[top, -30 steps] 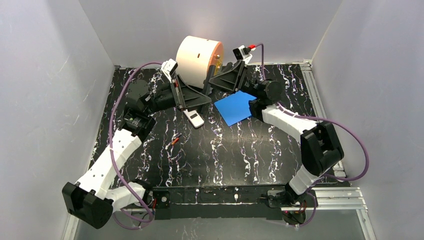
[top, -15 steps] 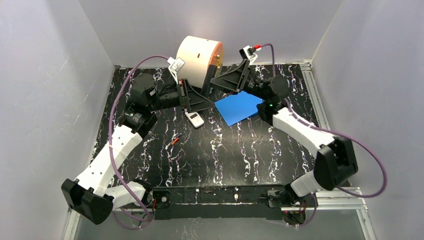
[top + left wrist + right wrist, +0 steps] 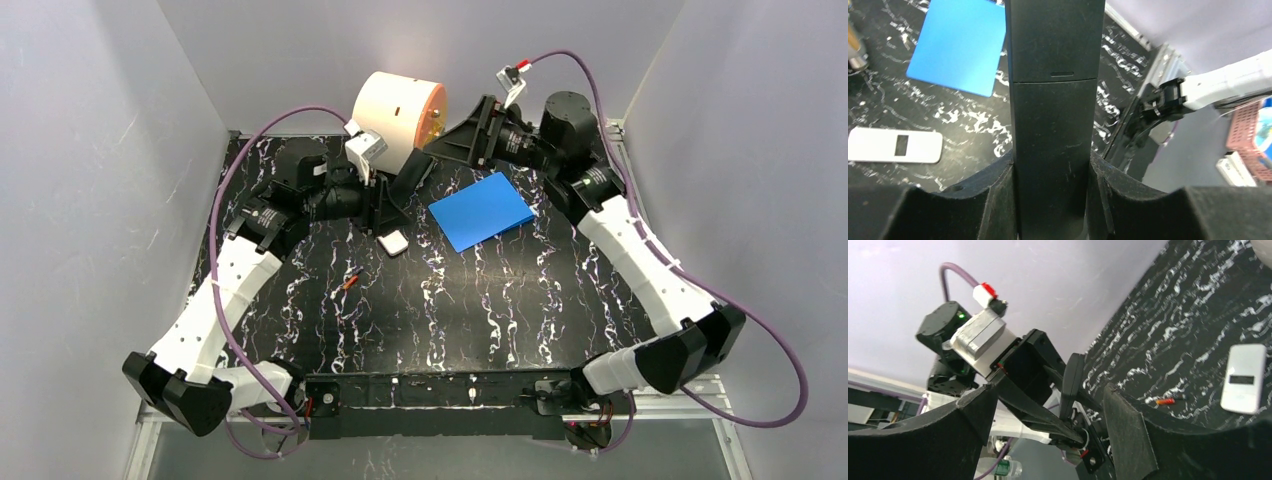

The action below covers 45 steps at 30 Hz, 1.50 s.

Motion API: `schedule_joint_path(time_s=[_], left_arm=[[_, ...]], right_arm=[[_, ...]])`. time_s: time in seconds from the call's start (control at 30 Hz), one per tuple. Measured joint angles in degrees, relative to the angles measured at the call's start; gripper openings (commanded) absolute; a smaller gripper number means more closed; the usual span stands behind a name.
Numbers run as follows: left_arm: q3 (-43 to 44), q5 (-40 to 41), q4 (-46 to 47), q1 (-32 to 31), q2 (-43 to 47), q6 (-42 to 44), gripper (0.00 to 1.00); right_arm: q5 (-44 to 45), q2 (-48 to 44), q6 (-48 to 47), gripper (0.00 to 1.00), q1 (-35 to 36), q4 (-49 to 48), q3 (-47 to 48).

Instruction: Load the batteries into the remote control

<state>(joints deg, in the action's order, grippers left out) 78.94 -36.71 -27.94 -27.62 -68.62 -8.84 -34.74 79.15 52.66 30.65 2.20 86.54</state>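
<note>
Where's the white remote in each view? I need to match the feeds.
Top external: white remote lies left of centre, in the upper half.
Left wrist: at the left edge, below mid-height.
Right wrist: at the right edge, about mid-height.
Shared landmark: the black remote gripped by the left gripper.

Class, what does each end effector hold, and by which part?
Left end effector grips the black remote by its sides near one end; right end effector holds nothing.
</note>
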Motion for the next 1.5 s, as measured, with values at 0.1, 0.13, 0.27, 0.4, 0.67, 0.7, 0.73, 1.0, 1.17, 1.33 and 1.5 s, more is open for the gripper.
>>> schedule_joint_path(time_s=[0.1,0.13,0.27,0.4,0.67,0.7,0.73,1.0,1.17,1.33,1.5], left_arm=[[0.0,2.3,-3.4,0.0,-0.3,4.5,0.00],[0.0,3.1,-4.6,-0.1,-0.2,6.1,0.00],[0.2,4.0,-7.1,-0.3,-0.2,9.7,0.00],[0.3,4.5,-9.8,-0.4,-0.3,12.2,0.00],[0.8,4.7,-12.0,-0.6,-0.2,14.7,0.09],[0.9,4.7,-12.4,-0.6,-0.2,14.7,0.31],[1.1,4.8,-12.5,-0.6,-0.2,14.6,0.63],[0.3,9.0,-8.2,-0.6,2.8,4.6,0.98],[-3.7,10.3,5.0,-0.4,7.2,-13.4,0.90],[-17.0,13.3,28.1,-0.7,11.9,-39.1,0.93],[-18.6,19.9,38.3,-0.9,9.7,-48.8,0.97]], right_arm=[[-0.3,2.7,-2.4,0.79,0.1,5.7,2.8],[-0.6,4.2,-3.3,0.79,0.2,8.4,3.8],[-2.5,9.5,-5.8,0.72,0.7,14.6,5.9],[-6.6,11.8,-4.7,0.58,1.4,14.0,5.9],[-12.3,13.5,-1.5,0.16,4.8,11.8,5.7],[-12.6,13.5,-1.0,0.14,4.9,11.1,5.5],[-12.8,13.5,-0.3,0.12,4.9,10.7,5.4],[-7.5,7.1,10.0,0.10,2.2,-8.4,-8.5],[2.6,-0.7,16.1,0.14,0.2,-22.3,-17.4],[16.6,-7.9,20.5,0.13,0.5,-35.6,-24.7],[25.0,-7.4,22.7,0.15,3.0,-39.6,-24.7]])
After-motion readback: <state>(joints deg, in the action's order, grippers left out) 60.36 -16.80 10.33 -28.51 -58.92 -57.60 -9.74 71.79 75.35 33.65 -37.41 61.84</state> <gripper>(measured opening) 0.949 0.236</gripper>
